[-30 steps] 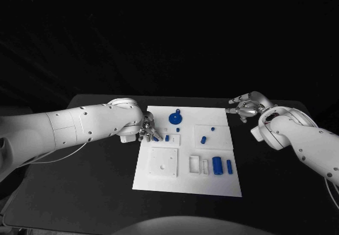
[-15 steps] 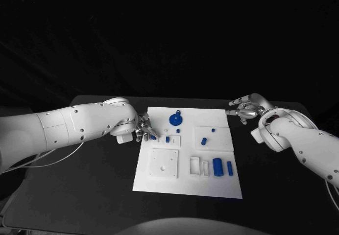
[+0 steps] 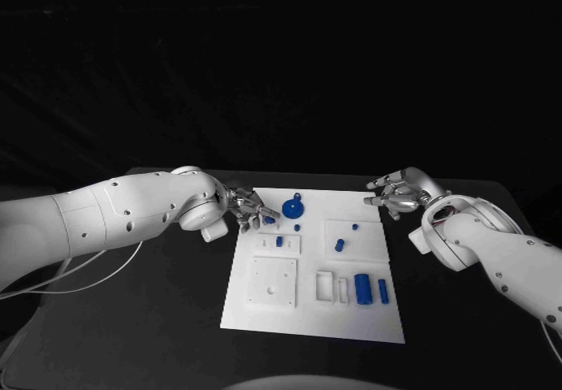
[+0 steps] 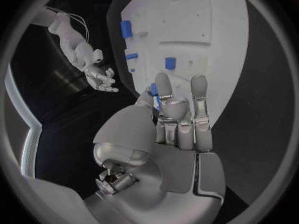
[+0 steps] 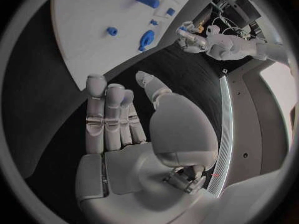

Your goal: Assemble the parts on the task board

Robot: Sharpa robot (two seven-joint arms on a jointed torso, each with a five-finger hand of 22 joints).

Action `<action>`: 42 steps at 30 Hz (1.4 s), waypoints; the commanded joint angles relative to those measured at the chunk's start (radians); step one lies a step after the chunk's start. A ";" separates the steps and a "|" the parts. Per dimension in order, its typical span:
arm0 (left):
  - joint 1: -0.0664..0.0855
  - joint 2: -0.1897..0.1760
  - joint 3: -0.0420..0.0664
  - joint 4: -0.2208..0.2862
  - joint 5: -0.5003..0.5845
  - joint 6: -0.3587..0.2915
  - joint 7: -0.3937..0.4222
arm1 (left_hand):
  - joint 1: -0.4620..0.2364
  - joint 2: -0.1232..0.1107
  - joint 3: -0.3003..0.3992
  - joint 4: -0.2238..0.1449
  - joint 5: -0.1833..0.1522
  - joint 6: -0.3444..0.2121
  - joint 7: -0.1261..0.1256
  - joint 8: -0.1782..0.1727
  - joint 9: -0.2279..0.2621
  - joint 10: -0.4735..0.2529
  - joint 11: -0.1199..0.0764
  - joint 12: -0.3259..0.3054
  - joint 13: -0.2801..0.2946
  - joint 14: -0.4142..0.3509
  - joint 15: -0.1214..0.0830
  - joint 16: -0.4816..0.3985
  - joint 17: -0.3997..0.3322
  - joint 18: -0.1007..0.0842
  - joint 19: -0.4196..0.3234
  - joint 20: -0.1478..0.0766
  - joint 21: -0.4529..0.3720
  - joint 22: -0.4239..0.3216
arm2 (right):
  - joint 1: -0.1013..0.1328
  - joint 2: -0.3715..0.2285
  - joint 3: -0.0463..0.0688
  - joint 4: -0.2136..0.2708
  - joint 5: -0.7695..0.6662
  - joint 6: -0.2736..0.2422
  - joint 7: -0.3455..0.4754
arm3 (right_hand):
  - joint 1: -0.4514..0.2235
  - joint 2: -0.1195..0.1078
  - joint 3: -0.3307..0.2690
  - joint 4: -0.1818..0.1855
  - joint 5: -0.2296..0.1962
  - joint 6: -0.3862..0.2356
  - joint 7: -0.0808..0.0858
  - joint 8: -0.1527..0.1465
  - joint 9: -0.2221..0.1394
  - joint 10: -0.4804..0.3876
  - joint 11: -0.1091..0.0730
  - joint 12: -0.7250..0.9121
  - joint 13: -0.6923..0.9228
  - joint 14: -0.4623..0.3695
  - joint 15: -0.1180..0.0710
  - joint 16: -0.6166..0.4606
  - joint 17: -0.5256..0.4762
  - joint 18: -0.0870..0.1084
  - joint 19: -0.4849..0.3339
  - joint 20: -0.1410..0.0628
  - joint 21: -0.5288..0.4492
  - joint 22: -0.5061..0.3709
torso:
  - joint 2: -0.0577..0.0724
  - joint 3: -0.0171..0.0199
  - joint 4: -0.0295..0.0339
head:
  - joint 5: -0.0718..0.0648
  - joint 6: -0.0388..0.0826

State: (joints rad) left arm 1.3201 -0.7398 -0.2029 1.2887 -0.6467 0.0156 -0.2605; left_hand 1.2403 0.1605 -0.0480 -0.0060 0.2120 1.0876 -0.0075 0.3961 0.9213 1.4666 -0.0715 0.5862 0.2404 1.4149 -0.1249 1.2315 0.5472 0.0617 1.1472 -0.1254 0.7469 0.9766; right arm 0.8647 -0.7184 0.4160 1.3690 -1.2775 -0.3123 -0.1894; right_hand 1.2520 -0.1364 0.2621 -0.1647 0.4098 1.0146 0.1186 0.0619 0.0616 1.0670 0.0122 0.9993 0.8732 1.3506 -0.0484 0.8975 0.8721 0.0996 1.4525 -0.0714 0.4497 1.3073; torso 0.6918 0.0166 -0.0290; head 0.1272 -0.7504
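Observation:
The white task board (image 3: 264, 313) lies mid-table. My left hand (image 3: 248, 213) hovers over its far left edge and pinches a small blue part (image 3: 268, 218) between thumb and a finger; in the left wrist view the blue part (image 4: 153, 91) peeks out beside the fingertips (image 4: 163, 82). On the board lie a round blue piece with a tab (image 3: 291, 208), short blue pegs (image 3: 278, 240) (image 3: 339, 244) and two blue cylinders (image 3: 363, 287). My right hand (image 3: 398, 193) floats off the board's far right corner, fingers apart and holding nothing.
White blocks (image 3: 272, 283) (image 3: 323, 284) sit in the board's near half. Black table (image 3: 140, 325) runs wide on either side of the board. The left wrist view shows the board (image 4: 206, 30) ahead and my right hand (image 4: 99, 77) beyond it.
The camera has shifted a little. My left hand has lifted from the small pocket at the board's left toward the far edge, carrying the blue part. My right hand drifted slightly inward.

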 commanded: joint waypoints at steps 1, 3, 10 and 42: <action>0.001 -0.006 0.001 0.013 0.170 -0.030 0.221 | 0.008 0.002 0.092 -0.099 -0.001 -0.015 -0.015 0.001 0.001 0.049 -0.005 -0.004 0.000 -0.001 -0.007 -0.007 0.000 -0.021 0.002 -0.008 -0.002 0.000 | -0.007 0.003 0.000 0.037 -0.037 -0.005 0.090 | -0.001 0.012 -0.004 -0.018 -0.016 0.009 -0.001 0.000 0.001 0.009 -0.001 0.009 0.004 0.001 -0.008 0.002 0.002 0.012 0.008 -0.003 0.011 0.049 | 0.000 0.0010 -0.0003 | 0.000 0.025; 0.001 -0.009 0.002 0.018 0.196 -0.020 0.258 | 0.009 0.002 0.092 -0.100 -0.001 -0.016 -0.014 0.001 0.002 0.048 -0.005 -0.004 0.000 -0.001 -0.008 -0.008 0.000 -0.023 0.002 -0.010 -0.002 0.000 | -0.011 0.006 -0.001 0.058 -0.044 0.000 0.108 | -0.001 0.015 -0.014 -0.030 -0.024 0.011 -0.002 0.000 0.001 0.014 -0.001 0.013 0.009 0.001 -0.008 0.002 0.003 0.011 0.007 -0.003 0.015 0.050 | 0.000 0.0009 -0.0007 | -0.001 0.030; 0.001 -0.010 0.002 0.029 0.233 0.038 0.359 | 0.012 0.004 0.093 -0.103 -0.005 -0.022 -0.013 0.000 0.003 0.048 -0.005 -0.009 0.000 -0.006 -0.009 -0.009 0.000 -0.029 -0.001 -0.016 -0.002 0.001 | -0.017 0.023 -0.009 0.128 -0.054 0.033 0.161 | 0.007 0.047 -0.116 -0.063 -0.030 0.013 -0.003 0.000 0.001 0.016 -0.001 0.016 0.018 0.001 -0.007 0.002 0.005 0.011 0.004 -0.002 0.026 0.050 | 0.001 0.0010 -0.0004 | -0.011 0.053; 0.000 0.009 0.003 0.037 0.120 0.133 0.415 | 0.023 0.001 0.094 -0.120 0.004 -0.019 -0.012 -0.007 -0.003 0.048 -0.007 -0.012 0.005 -0.010 -0.013 -0.004 0.012 -0.037 -0.005 -0.025 0.002 0.007 | -0.020 0.077 -0.040 0.187 -0.056 0.109 0.217 | 0.042 0.083 -0.245 -0.079 -0.088 0.007 -0.002 0.000 0.002 0.008 0.004 0.017 0.027 -0.003 -0.004 0.004 0.008 0.011 -0.003 0.002 0.025 0.050 | 0.000 0.0007 0.0000 | -0.035 0.072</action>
State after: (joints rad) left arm 1.3195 -0.7337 -0.2015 1.3218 -0.5104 0.1260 0.1363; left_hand 1.2564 0.1621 -0.0581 -0.0161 0.2122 1.0785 0.0010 0.3943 0.9195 1.4666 -0.0715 0.5777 0.2444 1.4077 -0.1321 1.2269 0.5584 0.0348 1.1436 -0.1432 0.7469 0.9828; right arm 0.8454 -0.6435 0.3765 1.5579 -1.3148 -0.2392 0.0204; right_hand 1.2899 -0.0603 0.0208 -0.2428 0.3252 1.0222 0.1139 0.0619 0.0621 1.0761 0.0143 1.0168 0.9002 1.3507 -0.0485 0.8976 0.8786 0.0993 1.4525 -0.0714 0.4798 1.3073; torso 0.6919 0.0166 -0.0285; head 0.0918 -0.6774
